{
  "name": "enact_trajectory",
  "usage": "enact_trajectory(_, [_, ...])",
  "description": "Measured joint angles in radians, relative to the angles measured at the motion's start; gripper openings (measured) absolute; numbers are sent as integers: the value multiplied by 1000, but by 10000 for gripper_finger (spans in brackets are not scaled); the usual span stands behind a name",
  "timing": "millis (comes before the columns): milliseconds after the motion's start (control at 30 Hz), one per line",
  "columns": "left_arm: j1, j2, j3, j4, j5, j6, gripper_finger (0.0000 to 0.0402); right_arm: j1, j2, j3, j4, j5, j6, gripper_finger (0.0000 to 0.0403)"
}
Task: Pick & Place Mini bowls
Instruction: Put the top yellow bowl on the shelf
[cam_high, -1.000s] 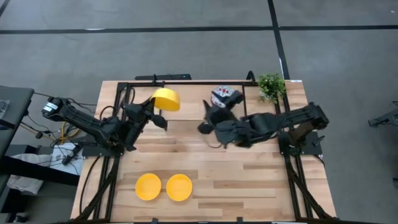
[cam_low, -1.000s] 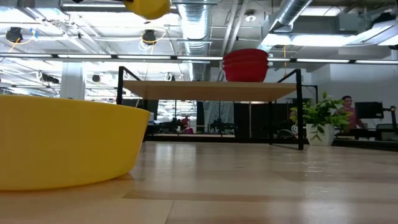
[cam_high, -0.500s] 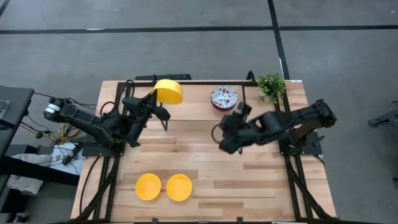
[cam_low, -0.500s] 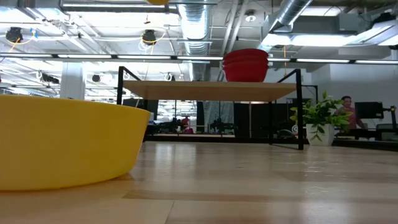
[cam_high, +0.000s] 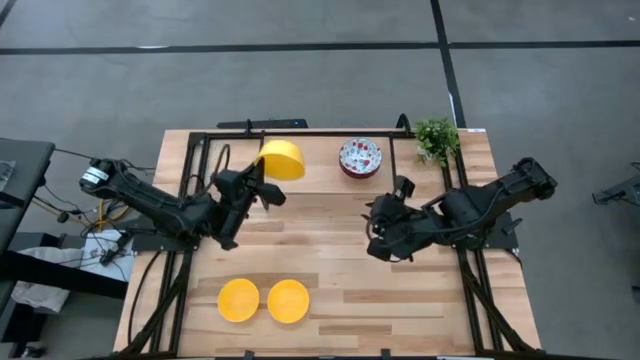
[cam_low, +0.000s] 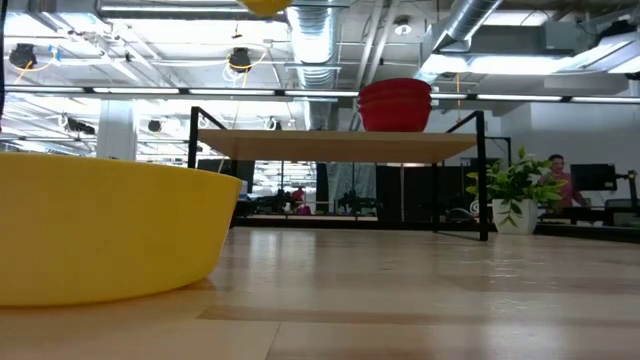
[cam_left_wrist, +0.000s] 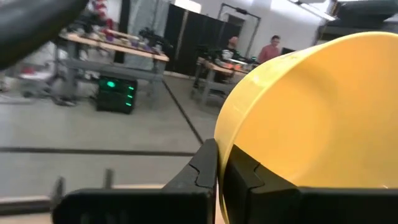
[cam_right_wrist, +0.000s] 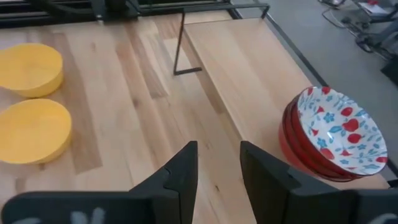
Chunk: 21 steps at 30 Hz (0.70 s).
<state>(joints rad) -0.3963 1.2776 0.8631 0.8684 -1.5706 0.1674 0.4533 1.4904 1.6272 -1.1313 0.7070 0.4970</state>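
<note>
We note the left gripper (cam_left_wrist: 221, 171) clamped on the rim of a yellow bowl (cam_high: 282, 160), held beside the floral bowl stack (cam_high: 360, 157) on the shelf. Right gripper (cam_right_wrist: 217, 168): fingers part-open, empty, away from that stack.

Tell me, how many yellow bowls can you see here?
3. Two yellow bowls sit side by side near the table's front edge; a third is clamped in the left gripper, raised by the shelf. None look hidden.
</note>
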Motion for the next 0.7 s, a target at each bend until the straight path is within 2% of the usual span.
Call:
enact_trajectory(200, [-65,46,-8,0,3,-186,6,22,-22,0,4,3,-46,108])
enact_trajectory(267, [-79,58,-9,-1,50,-244,6,24,-19,0,3,2,-60,108])
enact_trajectory(467, [-70,80,-9,-32,450,-471,5,24,-15,0,-1,1,-63,108])
enact_trajectory(567, [-29,80,-9,-67,558,-602,5,30,-15,0,-7,-2,-61,108])
enact_trajectory(700, [58,53,10,-132,830,-724,4,52,-15,0,-13,-4,-53,108])
